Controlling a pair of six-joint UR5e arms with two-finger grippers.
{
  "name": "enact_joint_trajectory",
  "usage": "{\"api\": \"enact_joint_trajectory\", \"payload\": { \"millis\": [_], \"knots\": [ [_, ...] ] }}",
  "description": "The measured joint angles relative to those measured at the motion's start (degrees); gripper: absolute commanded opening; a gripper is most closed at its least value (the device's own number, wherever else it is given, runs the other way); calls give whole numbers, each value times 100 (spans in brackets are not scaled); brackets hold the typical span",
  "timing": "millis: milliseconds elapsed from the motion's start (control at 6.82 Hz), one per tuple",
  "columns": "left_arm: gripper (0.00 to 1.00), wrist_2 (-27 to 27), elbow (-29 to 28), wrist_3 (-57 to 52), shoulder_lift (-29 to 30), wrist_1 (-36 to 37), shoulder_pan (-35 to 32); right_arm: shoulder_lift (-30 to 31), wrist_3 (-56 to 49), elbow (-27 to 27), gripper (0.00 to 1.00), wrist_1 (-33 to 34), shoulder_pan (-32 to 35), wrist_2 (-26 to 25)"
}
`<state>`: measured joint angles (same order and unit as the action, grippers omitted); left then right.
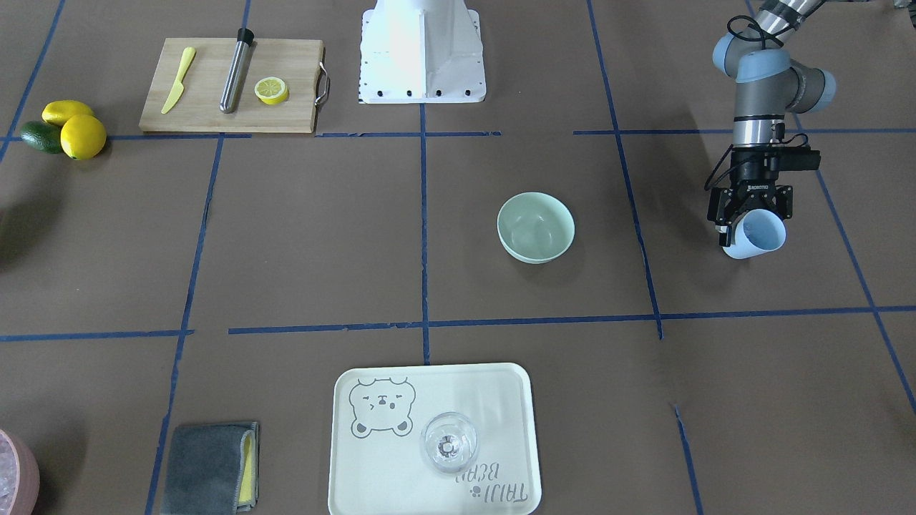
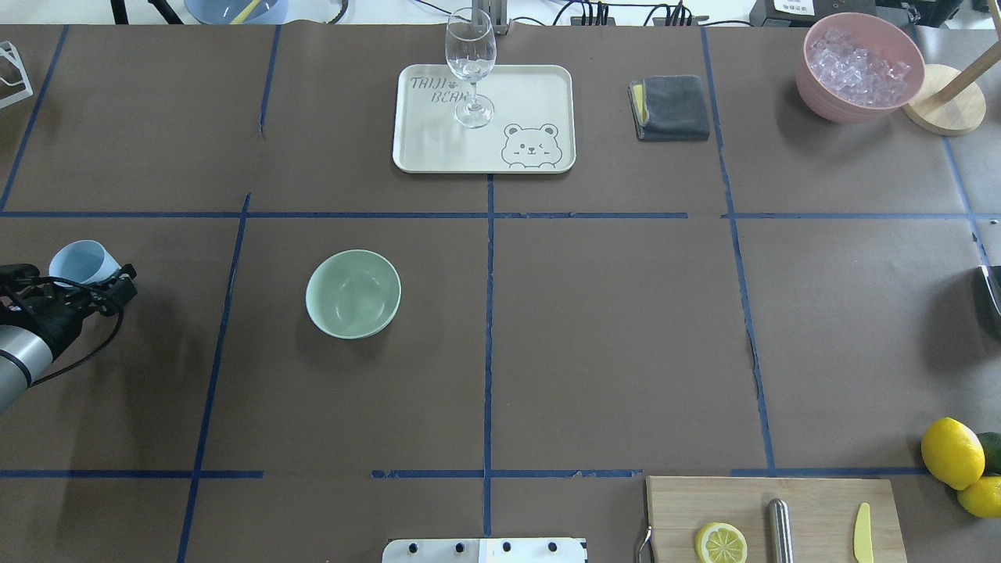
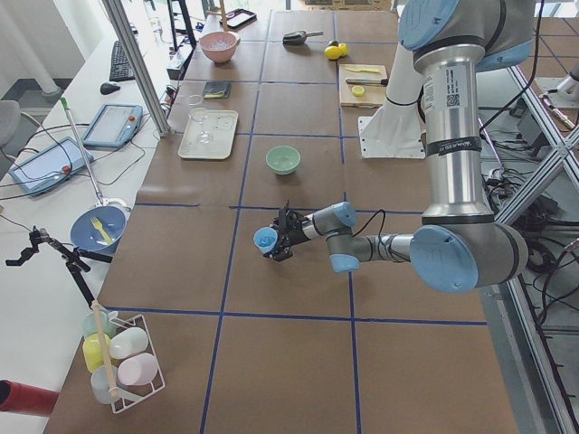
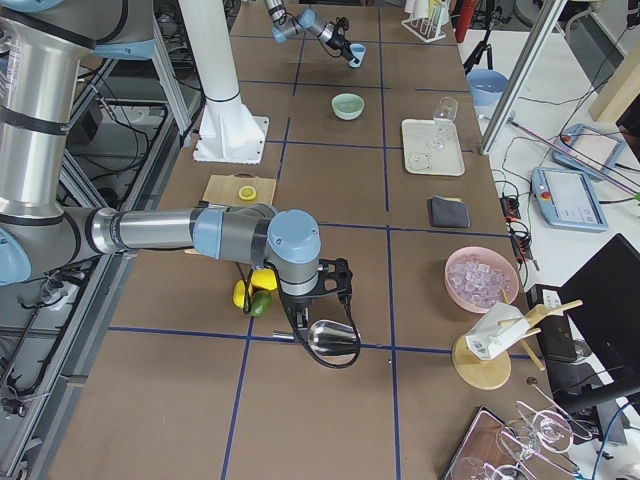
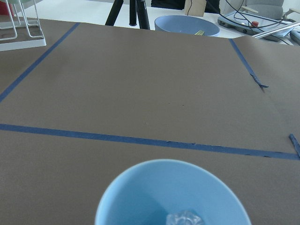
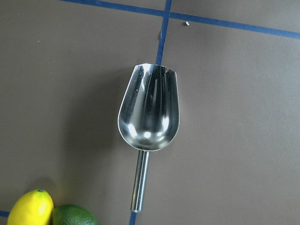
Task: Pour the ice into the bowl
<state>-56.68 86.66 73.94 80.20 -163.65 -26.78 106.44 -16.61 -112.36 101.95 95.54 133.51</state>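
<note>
1. Overhead exterior view, far left: the black two-finger left gripper (image 1: 750, 218) is open around a smooth, matte light blue cup (image 2: 81, 261). The cup stands upright on the brown paper-covered table (image 2: 610, 336).
2. Seen from the left wrist, one clear, glassy ice cube (image 5: 185, 218) lies inside the cup.
3. To the right, well apart from the cup, a round pale mint-green bowl (image 2: 353, 294) stands upright, plain and smooth.
4. At the far side, a cream rectangular tray (image 2: 438, 141) with rounded corners and a printed bear carries an upright clear stemmed wine glass (image 2: 471, 70).
5. Next come a folded dark grey cloth (image 2: 672, 108) with a yellow edge, then a round pink bowl (image 2: 829, 105) heaped with glassy ice chunks (image 2: 859, 62).
6. At the near right, a pale wooden cutting board (image 2: 817, 500) bears a lemon slice (image 2: 721, 543), a brushed steel rod (image 2: 780, 532) and a yellow knife (image 2: 862, 533). Beside it lie two glossy lemons (image 2: 952, 452) and a dark green lime (image 2: 992, 450).
7. The right gripper (image 4: 325, 290) hangs over a polished steel scoop (image 6: 149, 110) that lies hollow-up on the table. I cannot tell whether its fingers are wide or narrow.
</note>
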Motion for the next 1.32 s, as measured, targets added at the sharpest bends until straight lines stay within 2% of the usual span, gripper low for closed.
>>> {"api": "enact_joint_trajectory", "payload": {
  "millis": [147, 440, 586, 733, 879, 1026, 1172, 1319],
  "knots": [
    [0, -2, -6, -12, 0, -1, 5, 0, 0, 2, 100, 0, 0, 0],
    [0, -43, 189, -459, -65, -24, 10, -3, 0, 9, 100, 0, 0, 0],
    [12, -98, 543, -1211, -159, -85, 3, -6, 0, 11, 100, 0, 0, 0],
    [14, -388, 1033, -2191, -214, -139, -29, -6, 0, 18, 100, 0, 0, 0],
    [16, -905, 1375, -2884, -190, -163, -164, -3, 0, 29, 100, 0, 0, 0],
    [13, -1331, 1519, -3155, -116, -167, -337, -1, 0, 40, 100, 0, 0, 2],
    [3, -1549, 1580, -3265, -41, -151, -428, -1, 0, 47, 100, 0, 0, 6],
    [0, -1618, 1584, -3327, 20, -114, -456, 8, 0, 50, 100, 0, 0, 8]
  ]
}}
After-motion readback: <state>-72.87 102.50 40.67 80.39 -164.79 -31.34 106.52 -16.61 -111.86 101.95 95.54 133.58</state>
